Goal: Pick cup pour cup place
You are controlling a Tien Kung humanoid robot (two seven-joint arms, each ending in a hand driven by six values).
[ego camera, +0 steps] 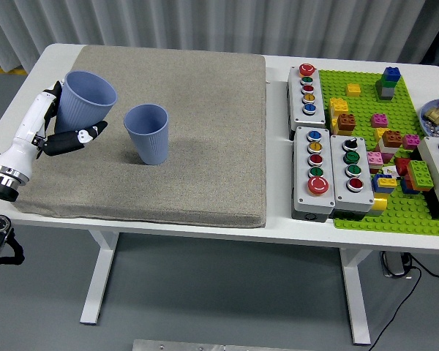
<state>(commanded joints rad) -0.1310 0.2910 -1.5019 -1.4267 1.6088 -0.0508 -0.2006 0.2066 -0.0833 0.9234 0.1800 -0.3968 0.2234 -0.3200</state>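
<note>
My left hand (62, 126) is shut on a blue cup (85, 99), held above the grey mat (205, 146) at its left side and tilted a little to the right. A second blue cup (148, 133) stands upright on the mat just right of the held one, with a small gap between them. The left arm comes in from the picture's lower left. I can see into the held cup. My right arm is out of view.
Right of the mat stand grey button boxes (329, 172) with coloured buttons, and a green baseplate (395, 212) with several loose bricks. A small dish (437, 117) sits at the far right edge.
</note>
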